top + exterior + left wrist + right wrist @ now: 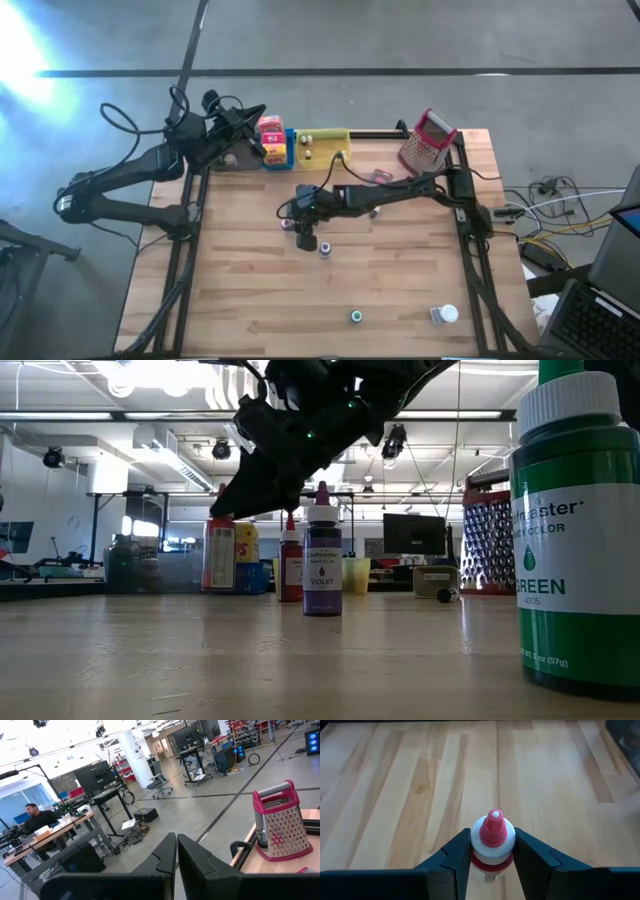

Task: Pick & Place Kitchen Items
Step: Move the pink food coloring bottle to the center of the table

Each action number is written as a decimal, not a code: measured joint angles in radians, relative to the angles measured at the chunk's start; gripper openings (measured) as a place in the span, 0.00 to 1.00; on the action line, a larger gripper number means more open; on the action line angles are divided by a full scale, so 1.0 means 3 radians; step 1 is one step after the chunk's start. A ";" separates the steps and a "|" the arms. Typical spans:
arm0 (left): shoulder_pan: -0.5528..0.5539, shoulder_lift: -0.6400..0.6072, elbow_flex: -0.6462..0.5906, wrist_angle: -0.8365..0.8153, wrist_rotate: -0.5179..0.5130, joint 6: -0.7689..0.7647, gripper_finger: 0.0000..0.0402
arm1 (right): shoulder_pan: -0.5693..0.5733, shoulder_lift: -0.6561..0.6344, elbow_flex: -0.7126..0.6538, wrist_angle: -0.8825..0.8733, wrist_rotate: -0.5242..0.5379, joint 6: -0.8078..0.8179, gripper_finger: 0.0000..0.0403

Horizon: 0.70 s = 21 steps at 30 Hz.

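Right gripper (492, 852) reached out over mid-table, clamped on small bottle (492, 845) with pink-red cap, one finger (451, 857) pressed to each side of neck. Bottle upright between fingers above wooden table (410, 780); contact with tabletop not determinable. In high view right gripper (303, 212) seen near table centre, arm stretched in from right side. In low view same gripper (275, 470) hung above red bottle (290, 572), dark fingers hiding its top.

Left gripper (176, 857) fingers pressed together, nothing between them. Held up off rear left corner of table (230, 125), pointed out toward room. Grater (278, 822) with red handle visible past it, standing on table's far right corner (428, 140).

Other items: violet bottle (322, 565) upright just beside red one in low view; in high view (325, 248) just in front of right gripper. Green bottle (575, 530) very close to low camera, upright; green-capped item (356, 316) near front edge in high view. White-capped bottle (444, 315) near front right corner. Red and yellow box (270, 140) at rear, next to blue tray (288, 148) and yellow tray (325, 143) holding few small things, too small to identify. Person seated at desk (37, 817) in room beyond.
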<state>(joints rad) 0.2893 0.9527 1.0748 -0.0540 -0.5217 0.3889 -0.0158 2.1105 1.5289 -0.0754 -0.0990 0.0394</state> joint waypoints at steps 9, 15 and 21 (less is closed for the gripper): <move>0.0000 0.0000 0.0000 0.0000 0.0001 0.0000 0.05 | 0.0009 -0.0011 -0.0194 0.0351 0.0014 -0.0006 0.30; 0.0000 0.0000 0.0000 0.0000 0.0001 0.0000 0.05 | 0.0036 -0.0019 -0.0277 0.0456 0.0023 0.0084 0.29; 0.0000 -0.0001 0.0000 0.0000 0.0001 0.0001 0.05 | 0.0151 -0.0094 -0.0298 0.0354 0.0209 0.0041 0.30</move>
<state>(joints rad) 0.2893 0.9525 1.0748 -0.0541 -0.5213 0.3891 0.0294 2.0824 1.4395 0.0309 -0.0362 0.0517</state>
